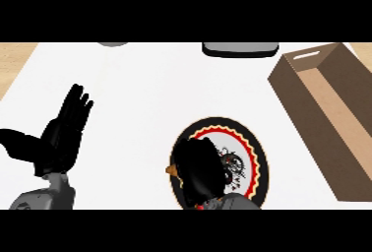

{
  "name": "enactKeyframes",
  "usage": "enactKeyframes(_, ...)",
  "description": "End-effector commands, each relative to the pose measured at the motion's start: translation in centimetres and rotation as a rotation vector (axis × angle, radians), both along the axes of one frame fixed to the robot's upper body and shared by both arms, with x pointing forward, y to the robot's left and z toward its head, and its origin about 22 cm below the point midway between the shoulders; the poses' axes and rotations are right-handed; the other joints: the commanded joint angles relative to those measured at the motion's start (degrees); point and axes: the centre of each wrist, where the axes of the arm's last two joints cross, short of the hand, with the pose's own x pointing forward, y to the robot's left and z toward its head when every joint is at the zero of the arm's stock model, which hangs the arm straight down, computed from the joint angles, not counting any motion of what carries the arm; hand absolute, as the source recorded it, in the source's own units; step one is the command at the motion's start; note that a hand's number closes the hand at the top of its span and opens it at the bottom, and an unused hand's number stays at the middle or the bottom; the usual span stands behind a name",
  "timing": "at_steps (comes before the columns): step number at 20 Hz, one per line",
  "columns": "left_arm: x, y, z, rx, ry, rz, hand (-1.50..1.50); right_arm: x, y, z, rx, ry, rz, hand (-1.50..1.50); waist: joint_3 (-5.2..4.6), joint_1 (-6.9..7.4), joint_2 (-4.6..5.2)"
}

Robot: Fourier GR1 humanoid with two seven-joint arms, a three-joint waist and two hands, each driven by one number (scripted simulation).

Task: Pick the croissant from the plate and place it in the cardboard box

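Peeking out as a small brown sliver at the left edge of the right hand point(198, 165), the croissant point(170, 170) lies on the plate point(251, 147), at its left side. The hand covers nearly all of it, so its long axis and the way it points cannot be told. The right hand's fingers are curled down over the croissant, closing round it.

One plate is in view, round, with a black rim, a red and yellow zigzag ring and a pale centre carrying a dark pattern. It rests on the white bench point(152, 83).

One cardboard box point(327, 118) lies to the right of the plate, long and open-topped, its length running from the far side toward the near right.

The left hand point(62, 135) rests open at the left, fingers straight and pointing up.

Two grey objects are cut off at the far edge point(240, 49) point(112, 44).
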Motion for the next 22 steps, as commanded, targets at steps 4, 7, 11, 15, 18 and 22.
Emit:
enactKeyframes(4,0.8,1.7,1.5,0.011,0.004,-0.006,0.0,-3.5,3.0,5.6,-0.045,-0.132,0.086,1.5,0.07,-0.33,0.04)
enactKeyframes(7,0.0,0.7,-0.7,0.002,-0.001,0.002,0.0,-5.8,4.0,6.2,0.006,-0.166,0.098,1.5,0.06,-0.19,0.07)
enactKeyframes(11,-0.5,0.5,-0.6,0.0,0.006,0.016,0.0,-4.1,1.3,11.4,0.239,-0.287,-0.079,1.5,0.09,-0.82,-0.14)
enactKeyframes(15,0.3,1.1,1.4,-0.006,0.005,0.01,0.0,-3.8,0.5,13.6,0.273,-0.354,-0.24,1.5,0.09,-0.79,-0.2)
enactKeyframes(18,-0.7,1.1,-0.1,-0.006,0.014,0.014,0.0,-3.0,-1.4,16.1,0.303,-0.443,-0.334,1.5,0.08,-1.01,-0.22)
enactKeyframes(22,0.6,1.0,0.8,-0.002,0.001,0.001,0.0,-0.4,-4.5,17.0,0.299,-0.459,-0.432,1.5,0.09,-1.1,0.08)
